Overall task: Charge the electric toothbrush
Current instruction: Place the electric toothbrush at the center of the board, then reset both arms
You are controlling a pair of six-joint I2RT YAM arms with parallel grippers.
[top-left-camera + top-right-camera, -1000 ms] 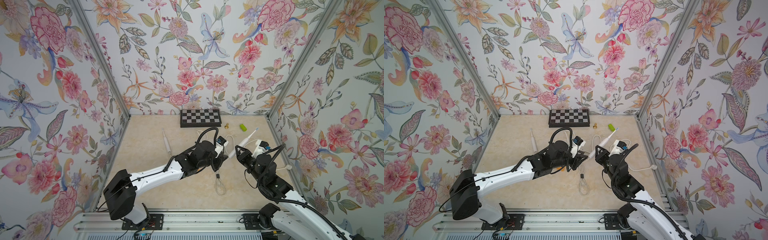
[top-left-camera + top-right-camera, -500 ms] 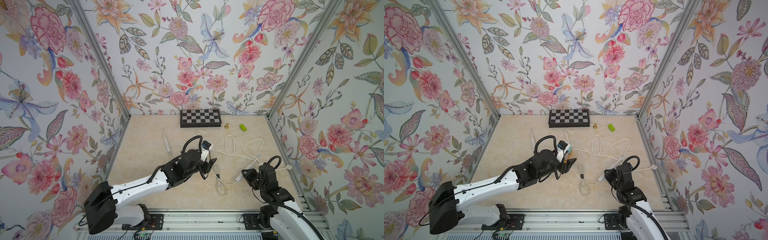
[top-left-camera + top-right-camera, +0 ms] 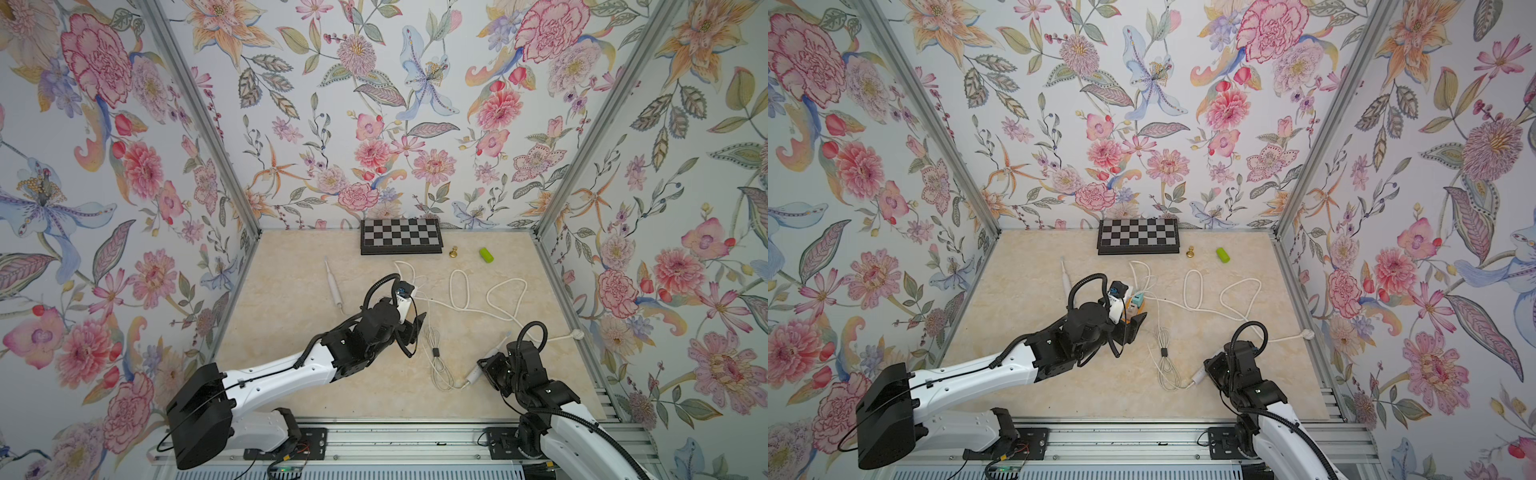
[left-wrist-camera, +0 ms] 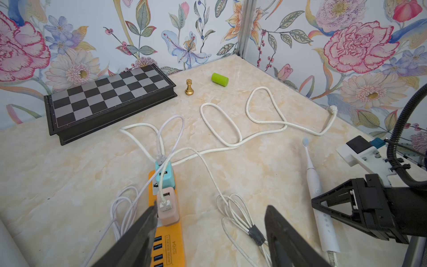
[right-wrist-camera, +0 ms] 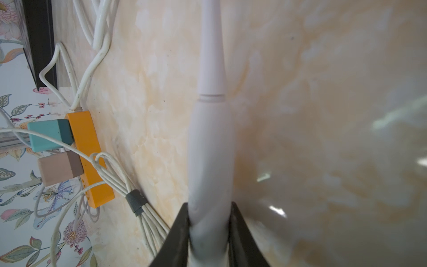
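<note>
The right end effector (image 3: 485, 370) is clenched on the electric toothbrush (image 3: 473, 376), at about 4 o'clock on the marbled surface (image 3: 270, 345). The right wrist view shows both black fingers (image 5: 182, 222) pressed against the lower part of the white handle (image 5: 211, 138). The brush head points toward 1 o'clock and the base toward 7 o'clock. Whether the handle rests on the surface or hangs just above it cannot be told.

The thin white charging cable (image 3: 435, 353), bundled with a dark tie, lies just beside the brush at its 9 o'clock side. One end of it meets the base of the handle.

The left end effector (image 4: 211, 207) is released, its jaws wide apart with nothing between them. It hovers near the centre of the surface over the orange power strip (image 4: 171, 242). The fingers are well above the pink adapter (image 4: 169, 215), which carries a white USB plug. A teal adapter (image 4: 164, 176) sits just beyond it on the same strip.

A second toothbrush (image 3: 333, 286) lies well apart at 10 o'clock. The chessboard (image 3: 401, 239) sits at 12 o'clock against the wall, with a gold rook (image 3: 454, 252) and a green cylinder (image 3: 486, 254) near 1 o'clock. A thick white cord (image 3: 498, 286) loops across at 2 o'clock.
</note>
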